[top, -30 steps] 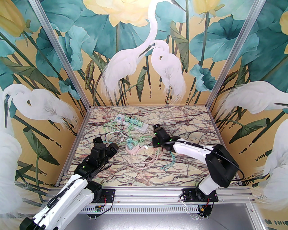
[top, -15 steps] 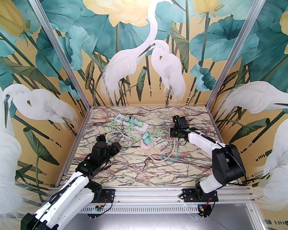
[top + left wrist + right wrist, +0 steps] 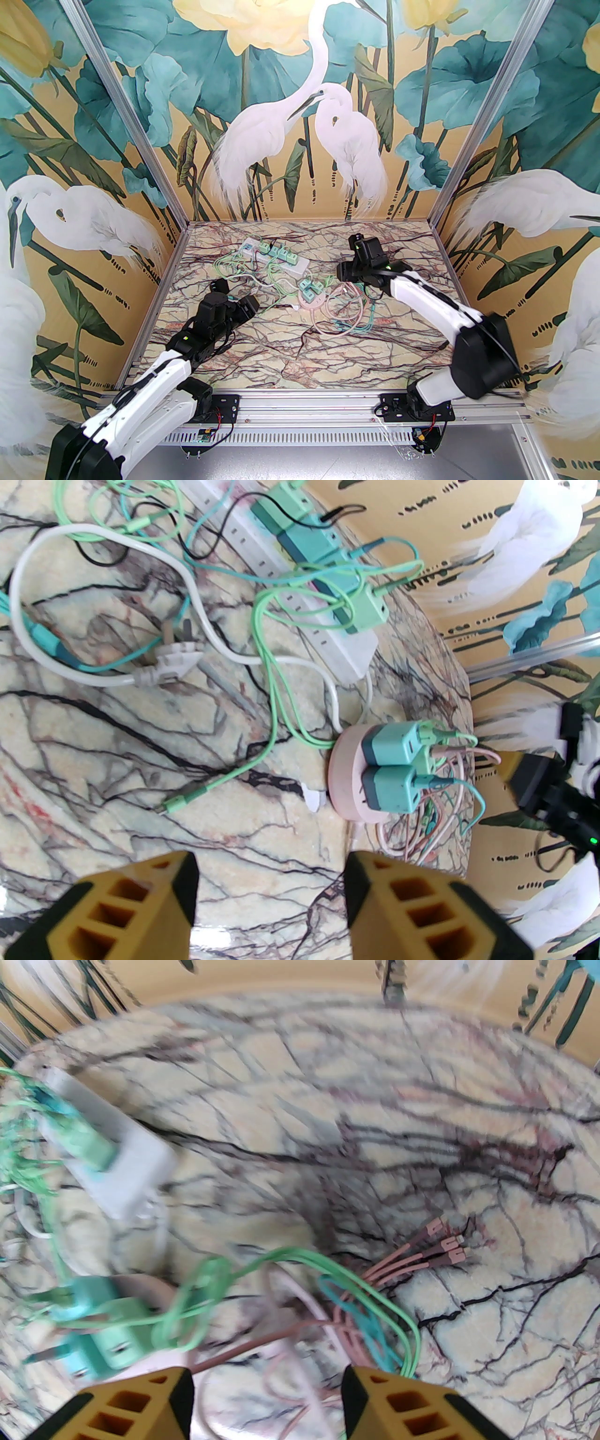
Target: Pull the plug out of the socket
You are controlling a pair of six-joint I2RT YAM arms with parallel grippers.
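Observation:
A round pink socket [image 3: 313, 300] lies mid-table with teal plugs [image 3: 307, 288] standing in it. In the left wrist view the same pink socket [image 3: 349, 780] carries two teal plugs [image 3: 393, 768], ahead and to the right of my open left gripper [image 3: 269, 892]. From above, the left gripper [image 3: 248, 305] sits left of the socket, apart from it. My right gripper [image 3: 344, 273] hovers just right of the socket; its wrist view is blurred, showing the right gripper [image 3: 267, 1400] open above a teal plug [image 3: 110, 1332] and loose cables.
A white power strip [image 3: 277, 256] with several green plugs lies at the back left, trailing green cables. A loose white plug [image 3: 174, 660] and its cord lie before it. Pink cable ends [image 3: 445, 1246] and coiled pink and teal cables [image 3: 349, 318] lie right of the socket.
The round socket and its cables slid to the right. The right gripper left the socket, swung to the back right, then came slightly left. The left gripper crept forward towards the socket.

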